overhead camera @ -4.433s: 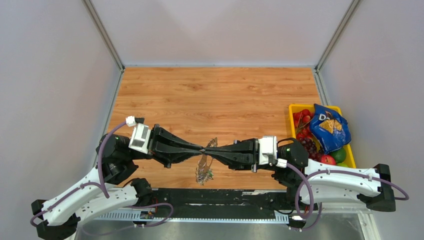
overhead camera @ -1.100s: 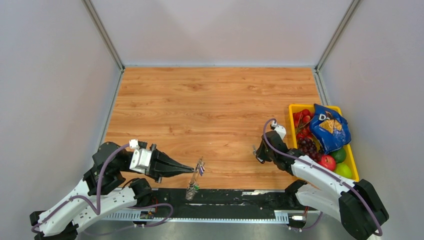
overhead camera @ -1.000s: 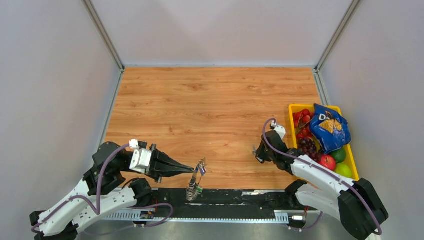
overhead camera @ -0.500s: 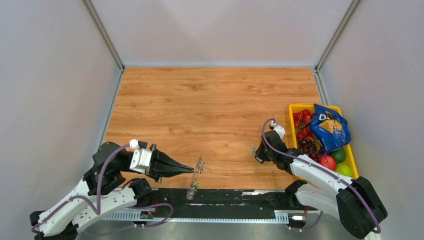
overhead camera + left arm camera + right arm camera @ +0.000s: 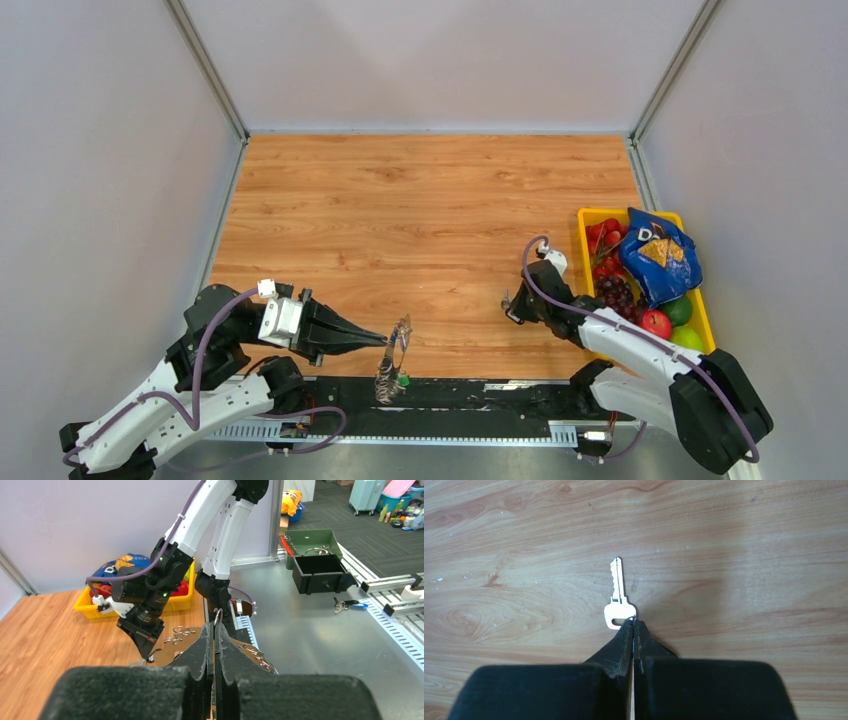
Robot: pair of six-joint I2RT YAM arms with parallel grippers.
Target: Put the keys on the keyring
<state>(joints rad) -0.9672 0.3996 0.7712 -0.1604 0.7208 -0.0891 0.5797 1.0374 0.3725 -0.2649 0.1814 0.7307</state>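
While closed with the right gripper [image 5: 633, 621] against one head corner of the silver key [image 5: 616, 597], flat on the wooden table [image 5: 749, 540] left of the yellow tray [image 5: 590, 215], risks a slip or pivot on lifting: bite too thin. Farther left of the tray, keyring [image 5: 396, 352] dangling from the clamped left gripper [image 5: 214, 630].

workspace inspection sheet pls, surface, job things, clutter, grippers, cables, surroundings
surface: wooden table, a few white specks
job's things: keyring hangs from the left gripper; silver key lies flat on the table
clutter: yellow bin with chip bag, grapes, apple
grippers: left gripper shut on keyring; right gripper shut, tips at the key's head, hold uncertain
cables: purple cable along each arm
surroundings: grey walls; black box beyond the table
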